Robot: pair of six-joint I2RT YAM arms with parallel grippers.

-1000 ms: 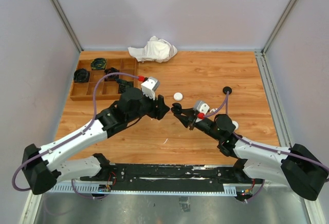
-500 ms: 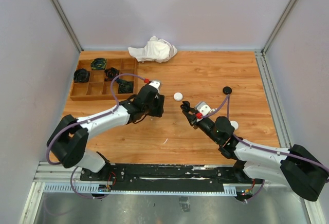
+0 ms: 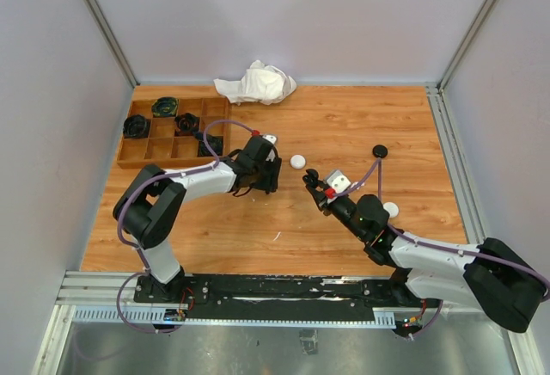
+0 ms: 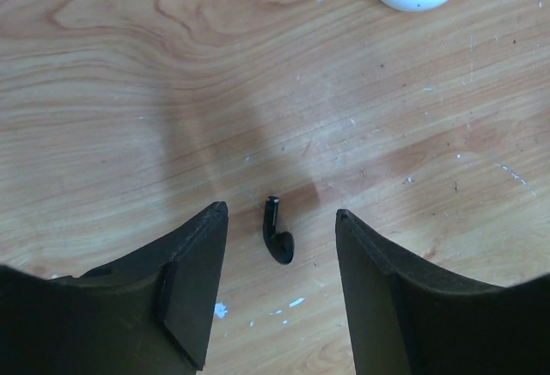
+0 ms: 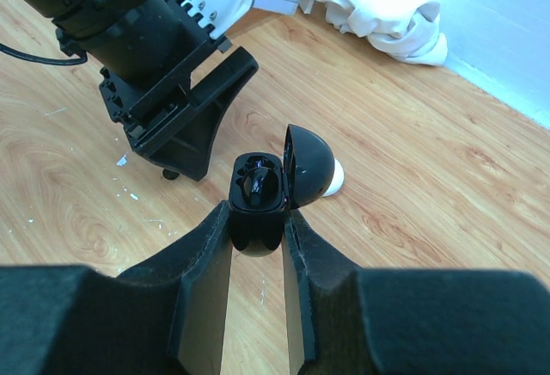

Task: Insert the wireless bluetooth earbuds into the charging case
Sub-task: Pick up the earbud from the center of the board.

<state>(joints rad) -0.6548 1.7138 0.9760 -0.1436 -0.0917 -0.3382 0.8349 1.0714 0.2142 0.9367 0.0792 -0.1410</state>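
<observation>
A black earbud lies on the wooden table between the fingers of my left gripper, which is open and touches nothing. In the top view this gripper sits low over the table, left of centre. My right gripper is shut on a black charging case with its lid swung open. One black earbud sits in a slot of the case. The right gripper holds the case just right of the left gripper.
A white round case lies on the table just beyond both grippers. A black puck and a white piece lie to the right. A wooden compartment tray with dark items stands at the back left, and a crumpled white cloth lies to the right of it.
My left arm has stretched out and dropped low, bringing its gripper down around the black earbud on the table. The right gripper has shifted slightly to the right and down, still holding the case.
</observation>
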